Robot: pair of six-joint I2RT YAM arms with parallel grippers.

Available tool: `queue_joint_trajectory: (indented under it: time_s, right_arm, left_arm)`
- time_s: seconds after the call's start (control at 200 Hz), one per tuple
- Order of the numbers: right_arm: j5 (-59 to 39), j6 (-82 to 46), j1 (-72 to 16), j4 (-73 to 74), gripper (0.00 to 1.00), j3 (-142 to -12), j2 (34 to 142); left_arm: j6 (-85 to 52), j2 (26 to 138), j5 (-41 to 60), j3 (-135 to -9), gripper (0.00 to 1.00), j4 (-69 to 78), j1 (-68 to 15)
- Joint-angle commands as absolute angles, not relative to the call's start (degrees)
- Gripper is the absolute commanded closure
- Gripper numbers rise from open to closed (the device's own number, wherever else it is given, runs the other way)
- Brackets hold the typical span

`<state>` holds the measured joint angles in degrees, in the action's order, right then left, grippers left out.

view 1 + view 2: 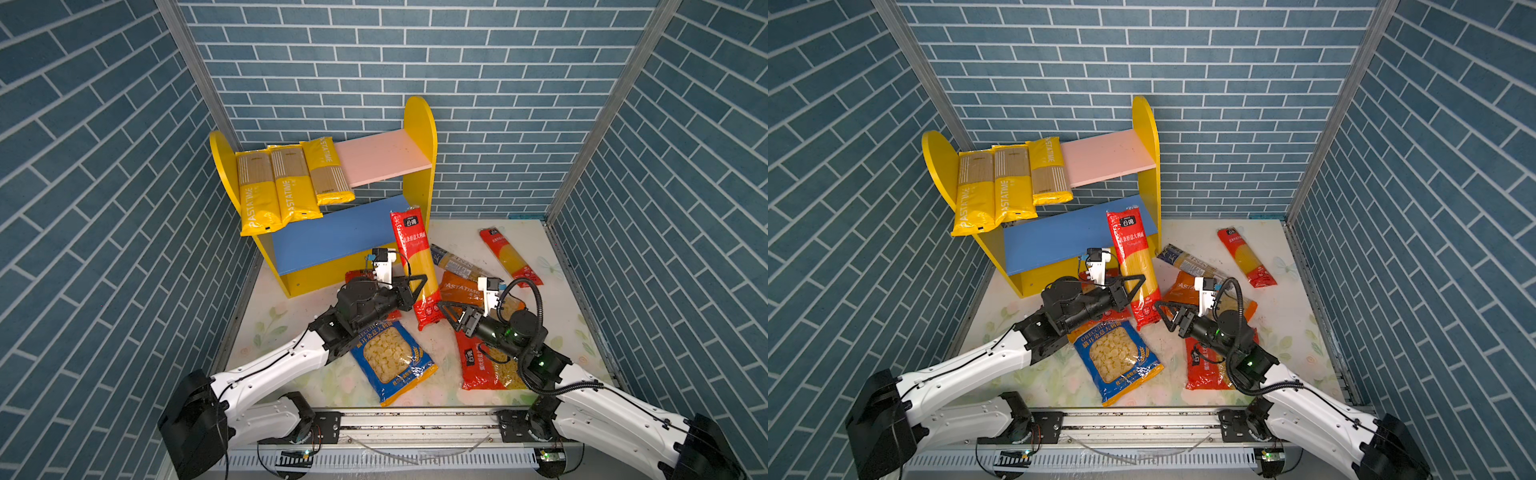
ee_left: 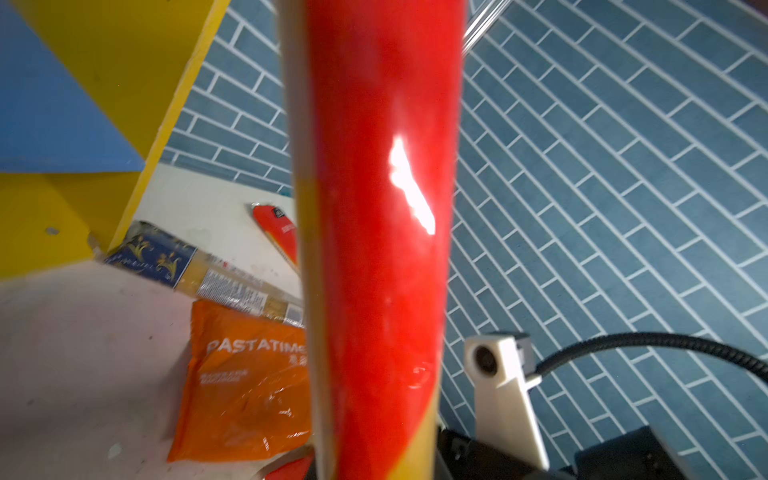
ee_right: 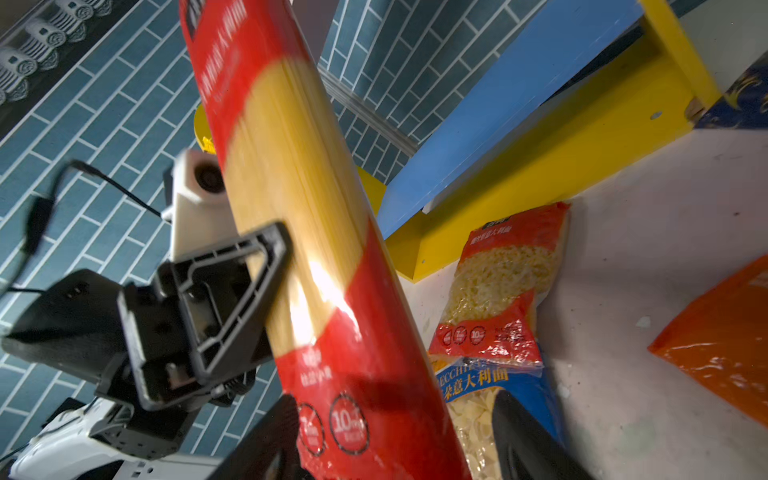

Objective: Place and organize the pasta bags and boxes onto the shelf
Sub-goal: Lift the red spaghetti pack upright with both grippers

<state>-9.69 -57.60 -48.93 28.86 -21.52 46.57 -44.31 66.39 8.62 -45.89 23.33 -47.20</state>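
Both top views are showing three yellow packs point(image 1: 291, 183) lying on the shelf point(image 1: 420, 137); left gripper point(image 1: 419, 286) is clamping a red pack point(image 1: 411, 249), right gripper point(image 1: 446, 312) gaping.

Three spaghetti packs point(image 1: 291, 183) lie atop the shelf point(image 1: 419, 124), toward its left.

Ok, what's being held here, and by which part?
The left gripper clamps the red spaghetti pack across its clear middle, pack tilted near upright. The right gripper is open by the pack's lower end, gripping nothing.
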Motion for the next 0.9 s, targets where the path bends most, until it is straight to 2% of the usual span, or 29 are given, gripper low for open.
queue_joint_trajectory:
  time_s: [0.0, 0.205, 0.415, 0.605, 0.725, 0.895]
  right_arm:
    - [-5.36, -59.32, -51.40, 35.58, 0.25, -20.40, 46.82]
    - [-3.64, -61.25, -52.15, 42.88, 0.24, -20.36, 49.25]
    - [-3.03, -59.02, -52.16, 54.33, 0.24, -24.89, 56.51]
    - [-3.70, -58.09, -51.14, 66.19, 0.29, -28.27, 63.63]
    - [-6.61, -59.58, -50.63, 69.22, 0.32, -31.54, 66.80]
    - [-5.98, -61.04, -50.30, 74.35, 0.36, -33.46, 68.93]
  left_arm:
    - [-40.39, 65.70, 8.08, -53.53, 0.99, 32.09, -47.46]
    - [-38.23, 66.60, 6.94, -58.21, 0.99, 31.02, -47.45]
    - [-40.42, 68.12, 6.81, -60.45, 0.98, 30.10, -47.48]
    - [-40.99, 66.99, 4.46, -61.87, 0.98, 26.28, -47.29]
    - [-42.05, 66.79, 4.37, -62.23, 0.98, 25.49, -46.46]
    - [-43.67, 66.72, 4.81, -62.37, 0.97, 26.37, -44.89]
